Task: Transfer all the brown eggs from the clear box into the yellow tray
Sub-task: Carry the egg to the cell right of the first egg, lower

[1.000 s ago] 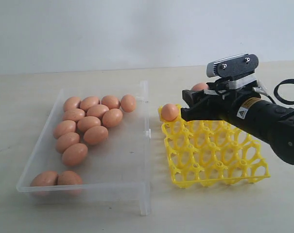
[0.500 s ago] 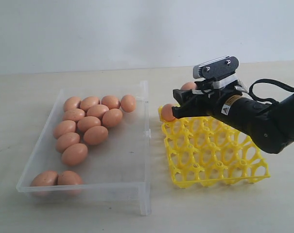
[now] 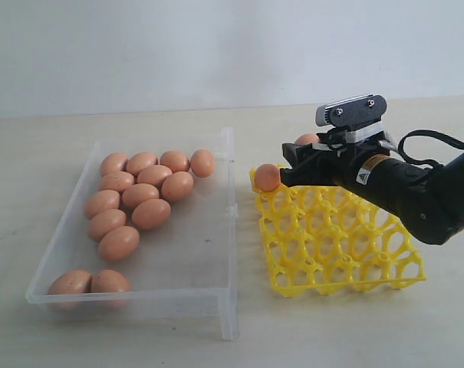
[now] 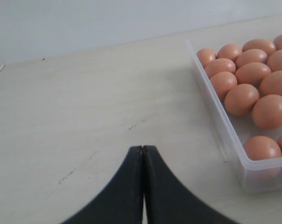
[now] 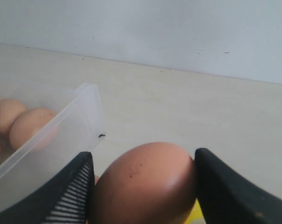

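In the exterior view we see the clear box at 9 o'clock on the worktop, with the yellow tray just beside it at 3 o'clock. A small clip on the box wall faces the tray. We count fourteen brown eggs in the box. Twelve are bunched toward its 12 o'clock end, many of them touching. A pair of eggs lies side by side in the 7 o'clock corner, well apart from the bunch. One corner egg sits in the tray's cell at 11 o'clock, and the cells we can see past the arm are bare lattice. The right tool reaches in from 3 o'clock over the tray's 12 o'clock edge, near the corner egg. In its wrist view the two fingers are clamped on a held egg, each touching one side, and a sliver of yellow shows beneath it. In the exterior view only the top of that egg peeks above the tool. The left tool appears only in its own wrist view. Its black fingers are pressed together with nothing between them, over bare worktop, near the box's outer wall but apart from it.
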Tool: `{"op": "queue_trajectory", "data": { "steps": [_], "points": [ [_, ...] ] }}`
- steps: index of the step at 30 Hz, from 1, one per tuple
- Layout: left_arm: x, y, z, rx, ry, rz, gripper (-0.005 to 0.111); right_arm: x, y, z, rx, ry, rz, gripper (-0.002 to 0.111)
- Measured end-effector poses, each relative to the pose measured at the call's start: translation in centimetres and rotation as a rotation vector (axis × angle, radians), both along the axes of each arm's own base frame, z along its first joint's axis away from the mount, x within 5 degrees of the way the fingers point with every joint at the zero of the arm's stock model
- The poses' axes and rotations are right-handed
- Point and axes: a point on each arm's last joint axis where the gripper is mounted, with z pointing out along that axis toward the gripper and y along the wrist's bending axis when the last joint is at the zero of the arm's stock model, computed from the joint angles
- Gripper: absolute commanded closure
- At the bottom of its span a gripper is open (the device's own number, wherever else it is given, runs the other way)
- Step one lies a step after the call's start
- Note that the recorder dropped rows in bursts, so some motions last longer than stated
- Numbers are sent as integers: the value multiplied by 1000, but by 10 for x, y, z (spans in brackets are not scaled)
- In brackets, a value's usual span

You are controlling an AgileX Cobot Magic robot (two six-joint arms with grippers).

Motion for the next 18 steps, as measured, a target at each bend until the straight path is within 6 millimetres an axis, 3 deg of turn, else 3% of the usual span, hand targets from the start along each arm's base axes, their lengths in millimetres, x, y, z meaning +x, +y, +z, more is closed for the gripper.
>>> {"op": "queue_trajectory", "data": {
  "steps": [18],
  "points": [
    [0,0,0,0,0,0,107,0,2,-2,-9,0,23,108]
  ]
}}
